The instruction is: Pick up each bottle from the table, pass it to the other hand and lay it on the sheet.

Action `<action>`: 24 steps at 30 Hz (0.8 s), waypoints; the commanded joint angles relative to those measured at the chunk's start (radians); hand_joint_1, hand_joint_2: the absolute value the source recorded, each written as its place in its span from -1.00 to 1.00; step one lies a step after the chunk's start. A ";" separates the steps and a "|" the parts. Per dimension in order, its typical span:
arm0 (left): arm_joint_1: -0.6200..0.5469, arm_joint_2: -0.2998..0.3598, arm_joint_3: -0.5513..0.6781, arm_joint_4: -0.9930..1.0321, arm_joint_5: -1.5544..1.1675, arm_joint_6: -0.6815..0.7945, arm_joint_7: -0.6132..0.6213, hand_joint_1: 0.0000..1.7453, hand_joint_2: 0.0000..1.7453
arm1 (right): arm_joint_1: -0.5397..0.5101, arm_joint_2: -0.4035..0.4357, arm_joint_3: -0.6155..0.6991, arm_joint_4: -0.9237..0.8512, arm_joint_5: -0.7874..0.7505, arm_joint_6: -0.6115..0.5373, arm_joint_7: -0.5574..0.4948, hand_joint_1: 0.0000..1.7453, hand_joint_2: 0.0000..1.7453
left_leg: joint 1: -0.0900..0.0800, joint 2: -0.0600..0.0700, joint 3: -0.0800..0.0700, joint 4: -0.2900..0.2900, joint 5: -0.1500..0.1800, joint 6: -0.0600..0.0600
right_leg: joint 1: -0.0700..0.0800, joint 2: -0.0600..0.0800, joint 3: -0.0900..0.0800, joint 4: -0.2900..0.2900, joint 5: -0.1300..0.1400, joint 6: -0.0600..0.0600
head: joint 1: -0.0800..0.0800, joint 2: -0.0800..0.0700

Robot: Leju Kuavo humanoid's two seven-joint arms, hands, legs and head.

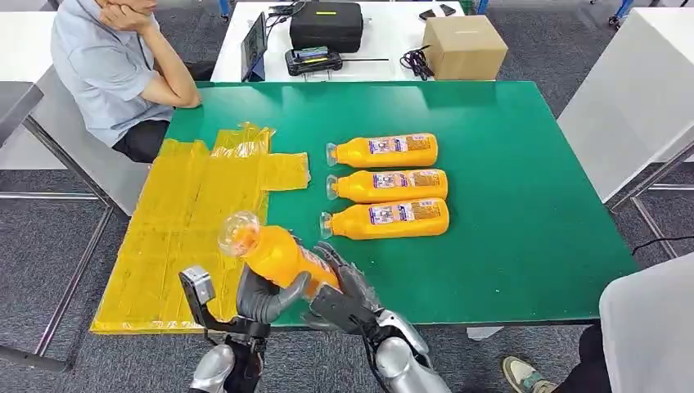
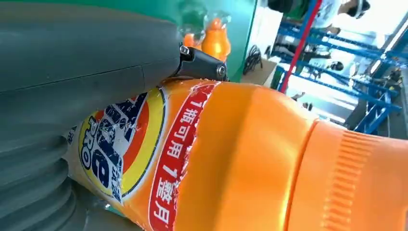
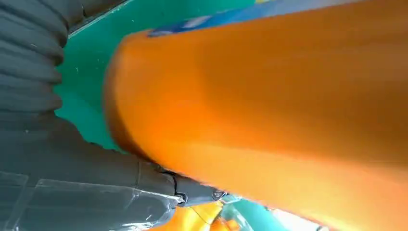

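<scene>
Here, near edge: we hold one bottle (image 1: 274, 255) in left hand (image 1: 266, 296) and right hand (image 1: 348, 299), both gripping.
Sheet (image 1: 196, 221): open beside us.
Beyond: three bottles (image 1: 386, 186), person (image 1: 114, 65).

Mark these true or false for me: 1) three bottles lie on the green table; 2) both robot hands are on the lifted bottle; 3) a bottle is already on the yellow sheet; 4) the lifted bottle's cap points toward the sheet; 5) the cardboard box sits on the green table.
1) True: three bottles lie on the green table.
2) True: left robot hand and right robot hand hold the lifted bottle.
3) False: the yellow sheet is bare.
4) True.
5) False: the cardboard box sits on the white table behind.
</scene>
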 commanded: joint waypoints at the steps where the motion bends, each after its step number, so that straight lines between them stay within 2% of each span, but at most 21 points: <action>1: -0.001 0.009 0.011 -0.135 -0.645 0.309 0.037 1.00 1.00 | 0.042 0.023 -0.101 -0.016 0.021 -0.043 -0.017 -1.00 1.00 | 0.000 0.000 0.002 0.000 0.000 -0.001 | 0.000 -0.001 0.002 0.000 -0.001 -0.001 | 0.000 0.000; 2: -0.001 0.002 0.018 -0.181 -0.857 0.370 0.052 1.00 1.00 | 0.057 0.026 -0.113 -0.055 0.030 -0.035 -0.015 -1.00 1.00 | 0.000 -0.001 0.001 0.000 0.000 -0.001 | 0.001 -0.002 0.001 0.000 -0.001 -0.001 | 0.000 0.000; 6: 0.000 -0.004 0.029 -0.213 -0.918 0.374 0.072 1.00 1.00 | 0.054 0.028 -0.117 -0.067 0.036 -0.022 -0.010 -1.00 1.00 | 0.000 0.000 0.000 0.001 0.000 -0.001 | 0.000 -0.001 0.000 0.001 0.000 -0.001 | 0.000 0.000; 7: -0.005 -0.008 0.050 -0.215 -0.975 0.388 0.109 1.00 1.00 | 0.046 0.030 -0.119 -0.068 0.043 -0.029 -0.018 -1.00 1.00 | 0.000 -0.001 -0.001 0.000 0.000 0.000 | 0.000 -0.001 0.000 0.000 0.000 -0.001 | 0.000 0.000; 10: -0.041 0.015 0.080 -0.234 -1.108 0.390 0.161 1.00 1.00 | 0.044 0.035 -0.122 -0.105 0.048 -0.025 -0.026 -1.00 1.00 | 0.000 0.001 0.000 0.000 0.000 -0.001 | 0.000 0.000 0.000 0.001 0.000 -0.001 | 0.000 0.000; 15: -0.087 0.044 0.121 -0.242 -1.242 0.375 0.172 1.00 1.00 | 0.032 0.037 -0.112 -0.068 0.045 -0.021 -0.035 -1.00 1.00 | 0.000 -0.001 -0.001 0.000 0.002 0.000 | 0.000 -0.001 -0.001 0.000 0.000 -0.001 | 0.000 0.000; 16: -0.103 0.058 0.127 -0.222 -1.343 0.379 0.203 1.00 1.00 | 0.024 0.039 -0.116 -0.051 0.036 -0.026 -0.047 -1.00 1.00 | 0.000 0.000 0.000 0.000 0.002 -0.001 | 0.000 -0.001 0.000 0.000 0.000 -0.002 | 0.000 0.000; 18: -0.121 0.069 0.141 -0.186 -1.357 0.382 0.205 1.00 1.00 | 0.012 0.039 -0.117 -0.033 0.029 -0.025 -0.054 -1.00 1.00 | 0.000 0.000 0.000 -0.001 0.002 -0.001 | 0.000 -0.001 0.000 0.000 0.001 -0.001 | 0.000 0.000; 20: -0.166 0.110 0.139 -0.087 -1.510 0.428 0.255 1.00 1.00 | -0.007 0.038 -0.113 -0.007 0.015 -0.017 -0.068 -1.00 1.00 | 0.000 0.000 0.001 -0.002 0.002 -0.001 | 0.000 -0.001 0.001 0.000 0.001 -0.001 | 0.000 0.000; 24: -0.242 0.139 0.182 0.076 -1.562 0.451 0.302 1.00 1.00 | -0.024 0.037 -0.097 0.023 0.000 -0.010 -0.080 -1.00 1.00 | 0.000 -0.001 0.001 -0.002 0.003 0.000 | 0.000 -0.002 0.001 0.000 0.001 -0.001 | 0.000 0.000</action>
